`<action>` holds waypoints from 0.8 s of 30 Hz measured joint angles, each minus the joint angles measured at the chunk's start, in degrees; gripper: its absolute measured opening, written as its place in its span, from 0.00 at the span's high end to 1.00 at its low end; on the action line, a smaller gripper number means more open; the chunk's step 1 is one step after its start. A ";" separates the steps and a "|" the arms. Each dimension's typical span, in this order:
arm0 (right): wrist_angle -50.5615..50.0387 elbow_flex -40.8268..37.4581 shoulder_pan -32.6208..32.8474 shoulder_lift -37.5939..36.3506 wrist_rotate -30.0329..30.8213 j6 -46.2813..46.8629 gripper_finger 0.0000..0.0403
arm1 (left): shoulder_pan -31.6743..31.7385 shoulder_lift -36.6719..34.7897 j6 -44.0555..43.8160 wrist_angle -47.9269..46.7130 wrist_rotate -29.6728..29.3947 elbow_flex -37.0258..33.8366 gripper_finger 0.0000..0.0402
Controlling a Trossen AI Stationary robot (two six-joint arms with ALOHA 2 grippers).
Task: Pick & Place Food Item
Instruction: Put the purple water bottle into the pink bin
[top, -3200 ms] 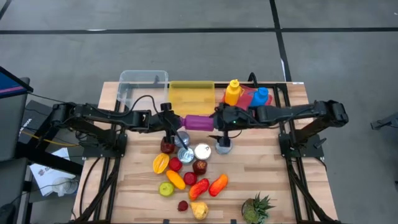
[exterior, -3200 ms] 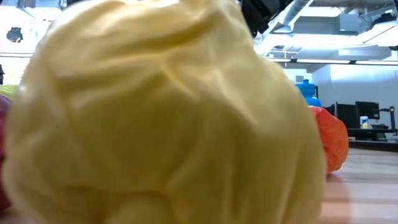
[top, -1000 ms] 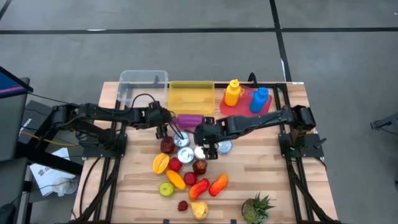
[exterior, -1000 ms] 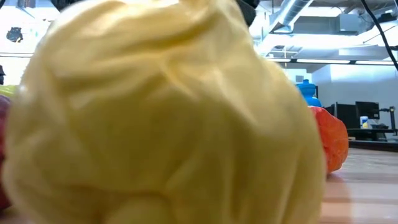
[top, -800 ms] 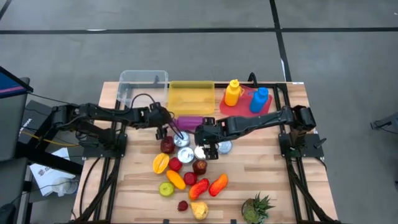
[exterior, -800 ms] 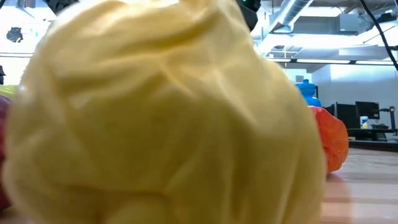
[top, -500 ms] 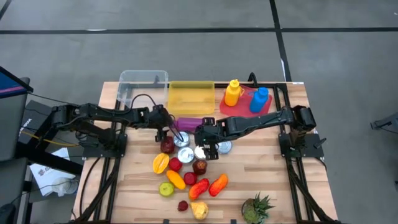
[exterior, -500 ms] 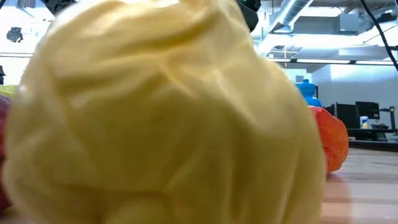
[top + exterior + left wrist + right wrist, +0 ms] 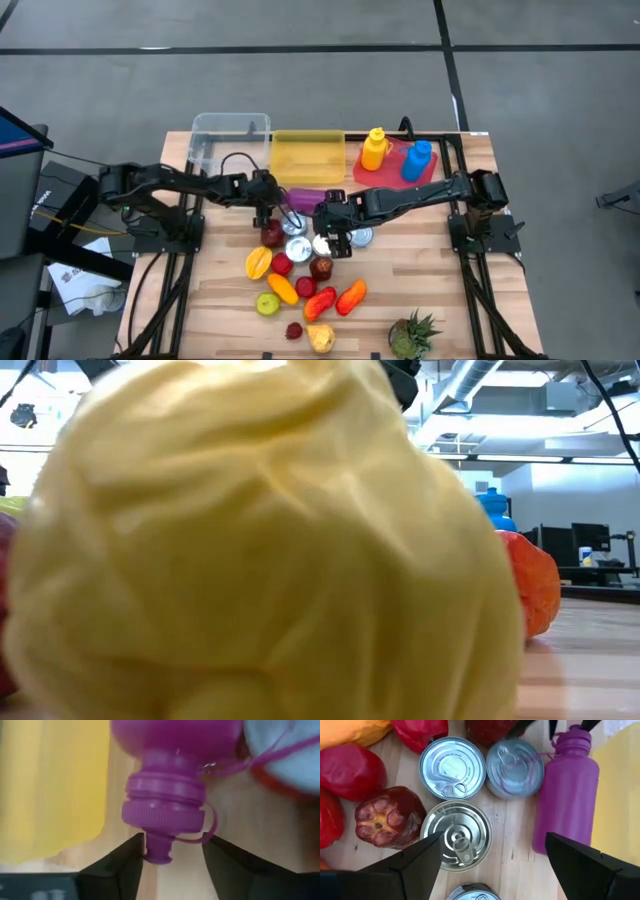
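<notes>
The left gripper (image 9: 172,851) sits at the cap end of the purple plastic squeeze bottle (image 9: 303,197), which lies on its side on the wooden slat table (image 9: 420,270) just in front of the yellow translucent bin (image 9: 307,155). In the left wrist view its two dark fingers (image 9: 122,865) stand either side of the bottle's small nozzle, one nearly against it, the other apart from it; the jaws are partly open and no grip on the bottle can be confirmed. The right gripper (image 9: 492,857) hovers over the cluster of silver tin cans (image 9: 452,767), jaws spread wide, holding nothing; the nearest can with a ring pull (image 9: 457,836) lies between its fingers. A dark red wrinkled fruit (image 9: 387,817) touches that can. The clear plastic bin (image 9: 228,140) stands beside the yellow one. The low view is almost filled by a pale yellow crinkled food item (image 9: 260,550), with an orange-red item (image 9: 535,585) behind it.
</notes>
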 joint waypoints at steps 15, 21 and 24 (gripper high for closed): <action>0.43 0.00 -0.04 0.00 0.01 0.22 0.17 | -1.92 -6.10 -0.05 -0.32 -2.09 0.02 0.91; 2.73 0.00 -0.04 0.02 0.01 0.20 0.17 | -3.83 -12.75 -2.95 -8.69 -3.22 2.01 0.91; 3.36 0.00 -0.12 0.02 -0.01 -0.43 0.17 | -4.21 -14.17 -5.34 -15.20 -4.31 3.83 0.91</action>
